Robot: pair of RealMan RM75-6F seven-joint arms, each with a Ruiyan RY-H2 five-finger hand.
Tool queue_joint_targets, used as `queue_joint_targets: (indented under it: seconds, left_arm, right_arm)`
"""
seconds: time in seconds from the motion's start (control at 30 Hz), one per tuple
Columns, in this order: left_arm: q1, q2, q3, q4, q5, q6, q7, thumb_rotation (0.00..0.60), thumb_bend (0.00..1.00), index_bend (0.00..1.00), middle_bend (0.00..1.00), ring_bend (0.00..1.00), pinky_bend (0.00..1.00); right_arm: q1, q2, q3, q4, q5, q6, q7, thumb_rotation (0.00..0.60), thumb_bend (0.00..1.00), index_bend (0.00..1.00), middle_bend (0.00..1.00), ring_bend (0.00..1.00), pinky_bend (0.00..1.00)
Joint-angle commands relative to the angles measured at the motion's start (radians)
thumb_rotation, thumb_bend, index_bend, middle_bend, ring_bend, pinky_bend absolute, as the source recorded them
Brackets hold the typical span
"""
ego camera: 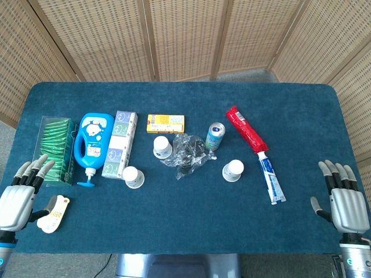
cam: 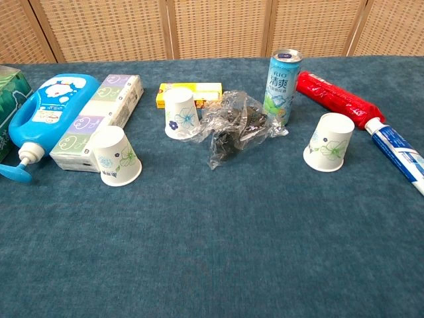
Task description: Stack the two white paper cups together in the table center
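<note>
Three white paper cups with floral print stand upside down on the blue table. One cup (ego camera: 163, 146) (cam: 181, 114) is behind the centre, one (ego camera: 133, 176) (cam: 116, 156) is left of centre, and one (ego camera: 233, 170) (cam: 329, 142) is right of centre. All three stand apart from each other. My left hand (ego camera: 17, 197) hovers at the front left corner with its fingers apart, holding nothing. My right hand (ego camera: 345, 197) hovers at the front right corner, fingers likewise spread and empty. Both hands are far from the cups, and neither shows in the chest view.
A crumpled clear plastic bag (ego camera: 186, 153) lies between the cups beside a drink can (ego camera: 215, 135). A blue pump bottle (ego camera: 93, 142), tissue packs (ego camera: 119, 143), a green packet (ego camera: 57, 147) and a yellow box (ego camera: 166, 123) sit at left. A blue and white toothpaste tube (ego camera: 255, 145) lies at right. A cream tag (ego camera: 53, 214) lies by my left hand.
</note>
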Motion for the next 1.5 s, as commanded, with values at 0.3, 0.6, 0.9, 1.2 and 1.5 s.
queue_joint_targets:
  seconds: [0.3, 0.6, 0.9, 1.2, 1.5]
  left_arm:
    - [0.009, 0.003, 0.01, -0.004, 0.018, 0.012, 0.004, 0.6, 0.45, 0.0, 0.0, 0.0, 0.0]
    - [-0.003, 0.001, 0.005, -0.002, 0.011, -0.005, 0.003, 0.6, 0.45, 0.0, 0.0, 0.0, 0.0]
    - [-0.081, -0.005, -0.018, -0.005, -0.074, -0.138, 0.101, 0.6, 0.45, 0.0, 0.0, 0.0, 0.0]
    - [-0.223, -0.09, -0.067, 0.008, -0.21, -0.317, 0.244, 0.6, 0.45, 0.0, 0.0, 0.0, 0.03]
    - [-0.36, -0.233, -0.103, 0.102, -0.347, -0.454, 0.326, 0.6, 0.45, 0.0, 0.0, 0.0, 0.11]
  right_arm:
    - [-0.01, 0.004, -0.008, 0.004, -0.017, 0.012, 0.018, 0.6, 0.38, 0.0, 0.0, 0.0, 0.0]
    - [-0.025, 0.008, -0.009, 0.009, -0.013, 0.027, 0.035, 0.6, 0.37, 0.0, 0.0, 0.0, 0.0]
    - [-0.021, 0.006, -0.008, 0.01, -0.01, 0.014, 0.038, 0.6, 0.38, 0.0, 0.0, 0.0, 0.0]
    - [-0.031, 0.006, -0.007, 0.035, 0.003, 0.017, 0.082, 0.6, 0.38, 0.0, 0.0, 0.0, 0.0]
    - [-0.046, 0.012, -0.007, 0.043, 0.017, 0.025, 0.1, 0.6, 0.37, 0.0, 0.0, 0.0, 0.0]
